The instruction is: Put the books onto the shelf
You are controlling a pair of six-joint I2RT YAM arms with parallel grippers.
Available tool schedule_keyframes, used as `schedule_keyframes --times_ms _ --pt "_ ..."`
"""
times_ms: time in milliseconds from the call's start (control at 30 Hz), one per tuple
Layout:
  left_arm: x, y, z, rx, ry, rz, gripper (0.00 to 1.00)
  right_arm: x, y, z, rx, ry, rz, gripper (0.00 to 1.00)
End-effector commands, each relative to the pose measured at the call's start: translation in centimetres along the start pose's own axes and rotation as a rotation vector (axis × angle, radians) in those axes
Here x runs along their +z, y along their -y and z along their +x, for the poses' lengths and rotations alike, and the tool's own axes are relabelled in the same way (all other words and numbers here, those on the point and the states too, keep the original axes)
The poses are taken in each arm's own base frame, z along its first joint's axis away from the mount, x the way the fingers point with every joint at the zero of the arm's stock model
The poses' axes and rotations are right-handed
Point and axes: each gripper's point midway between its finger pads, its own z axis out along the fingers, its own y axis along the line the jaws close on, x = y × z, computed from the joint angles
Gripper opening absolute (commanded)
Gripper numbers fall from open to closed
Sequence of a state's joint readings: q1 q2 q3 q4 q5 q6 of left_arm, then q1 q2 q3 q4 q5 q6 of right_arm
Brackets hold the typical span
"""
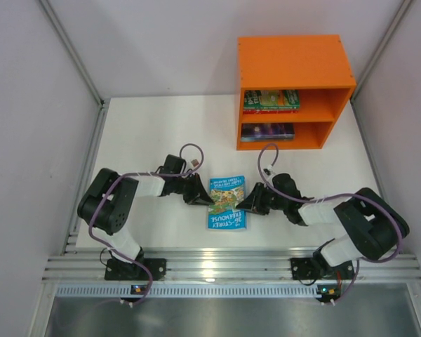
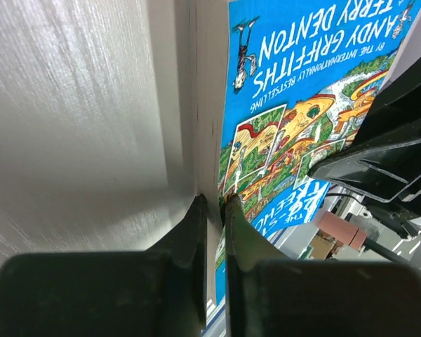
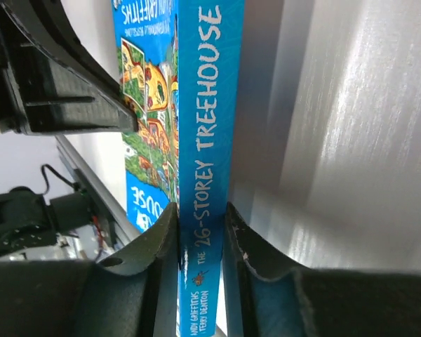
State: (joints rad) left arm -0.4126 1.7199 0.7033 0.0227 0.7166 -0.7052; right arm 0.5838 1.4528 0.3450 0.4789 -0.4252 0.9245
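The left fingers [image 1: 205,196] are almost shut and pinch the thin left edge of the light-blue book [image 1: 226,203], where the white pages show. The right fingers [image 1: 245,204] are narrow too, and they squeeze the book's blue spine from both sides, one finger on each side of the words on it. So we see the book held from two sides at once. It sits in the middle of the white bench [image 1: 147,133], near the front, right between the two arms. In the left wrist view the right fingers show as a big black shape over the right side of the cover. The orange shelf [image 1: 295,60] stands at the back right of the bench, well apart from the book, with its open fronts turned toward the arms. A pile of books [image 1: 270,100] lies flat in the left part of the top compartment; we can see a green cover and a red edge, but we cannot tell how many are in the pile. A dark purple book [image 1: 268,131] lies flat in the left part of the bottom compartment. Purple cables [image 1: 189,149] loop up from both arms. A metal rail [image 1: 217,265] runs along the front, and the arms are bolted to it. We count two arms, two sets of fingers, one shelf with two compartments, and one book on the bench.
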Motion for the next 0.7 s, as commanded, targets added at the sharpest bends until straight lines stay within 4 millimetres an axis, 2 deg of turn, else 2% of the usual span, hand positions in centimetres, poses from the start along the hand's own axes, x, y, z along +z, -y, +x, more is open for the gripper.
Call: schedule_keyframes --times_ms 0,33,67,167,200,267,300,333,433,533,667 --pt "-0.4 -7.9 2.3 -0.07 0.0 -0.34 0.13 -0.5 -2.9 -1.5 -0.016 0.041 -0.121 0.0" --pt "-0.7 -7.8 2.3 -0.071 -0.003 -0.349 0.2 -0.8 -3.1 -1.5 -0.006 0.043 -0.129 0.0" --pt "-1.1 -7.5 1.9 -0.057 0.012 -0.36 0.37 -1.2 -3.4 -1.8 0.003 0.059 -0.141 0.0" --pt "-3.5 -6.2 0.3 -0.003 0.093 -0.425 0.5 -2.9 -5.2 -3.1 0.036 0.119 -0.199 0.0" --pt "-4.7 -4.6 -1.1 0.035 0.156 -0.41 0.56 -3.9 -6.1 -4.0 0.048 0.149 -0.22 0.0" --pt "-5.9 -2.8 -1.6 0.054 0.186 -0.387 0.6 -5.1 -7.5 -5.1 0.044 0.182 -0.239 0.0" --pt "-6.5 -1.5 -2.2 0.067 0.214 -0.361 0.63 -5.6 -7.3 -5.4 0.061 0.186 -0.216 0.0" --pt "-7.4 0.4 -2.3 0.091 0.239 -0.306 0.65 -7.0 -9.1 -6.4 0.035 0.23 -0.254 0.0" --pt "-8.9 4.6 -2.2 0.13 0.271 -0.167 0.68 -10.0 -10.8 -8.7 0.027 0.33 -0.262 0.0" --pt "-10.1 7.2 -2.0 0.153 0.29 -0.083 0.69 -13.3 -12.3 -10.8 0.039 0.435 -0.292 0.0" --pt "-10.9 8.9 -1.2 0.168 0.271 -0.022 0.69 -16.9 -13.4 -13.6 0.053 0.579 -0.285 0.0"
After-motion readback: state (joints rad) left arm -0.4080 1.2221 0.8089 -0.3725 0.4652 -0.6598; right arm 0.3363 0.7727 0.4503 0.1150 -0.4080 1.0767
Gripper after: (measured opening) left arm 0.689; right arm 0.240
